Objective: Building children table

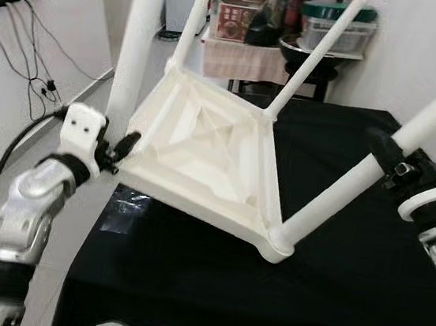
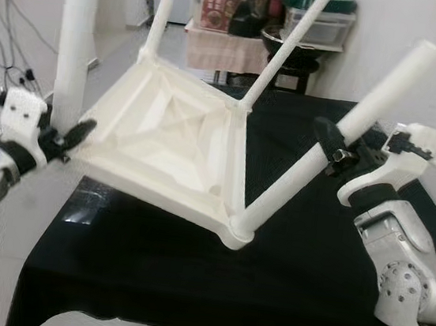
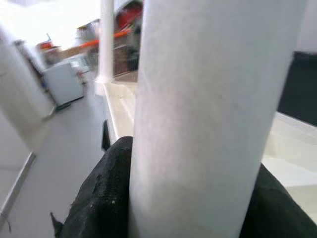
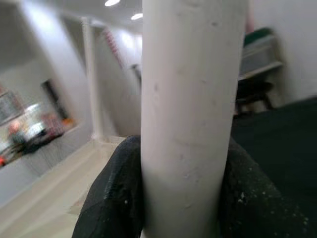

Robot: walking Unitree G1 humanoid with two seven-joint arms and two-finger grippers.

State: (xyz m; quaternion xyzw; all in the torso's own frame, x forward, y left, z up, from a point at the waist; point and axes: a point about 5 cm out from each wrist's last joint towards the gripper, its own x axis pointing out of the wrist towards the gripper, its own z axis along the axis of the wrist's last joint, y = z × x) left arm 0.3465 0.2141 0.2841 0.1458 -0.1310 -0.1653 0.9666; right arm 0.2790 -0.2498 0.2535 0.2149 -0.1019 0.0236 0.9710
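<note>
1. The white children's table (image 1: 203, 157) is held upside down and tilted over the black-draped work surface (image 1: 330, 288); one corner hangs low over the cloth, the rest is higher, all four legs fitted.
2. The left gripper (image 1: 116, 153) is clenched around the near-left leg (image 1: 134, 41), low by the tabletop rim.
3. The right gripper (image 2: 332, 151) is clamped around the near-right leg (image 2: 341, 130), partway up.
4. This two-leg hold is judged to steady the table for turning upright.
5. Behind, lidded storage bins (image 1: 241, 11) sit on a shelf; contents are indistinct.
</note>
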